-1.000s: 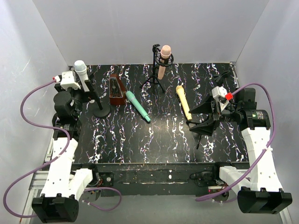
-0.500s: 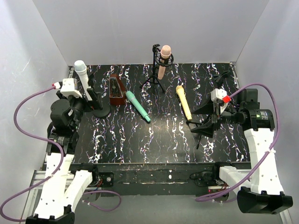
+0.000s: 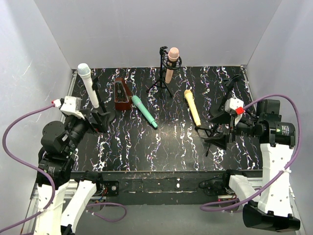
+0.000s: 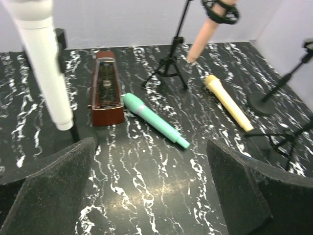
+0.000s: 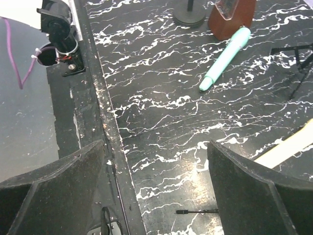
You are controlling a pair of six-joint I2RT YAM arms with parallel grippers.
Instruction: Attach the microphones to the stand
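- Bench [image 3: 127, 152] centre: teal microphone [image 4: 154, 120] flat, ahead of released, empty left claw [image 4: 150, 147].
- Yellow microphone [image 3: 192, 106] flat just beside released, empty right claw [image 5: 155, 147].
- White microphone [image 3: 89, 85] standing near left edge, beside left claw.

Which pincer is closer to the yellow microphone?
The right pincer. It sits open just to the right of the yellow microphone, near its handle end. The left pincer is far off to its left, beside the white microphone.
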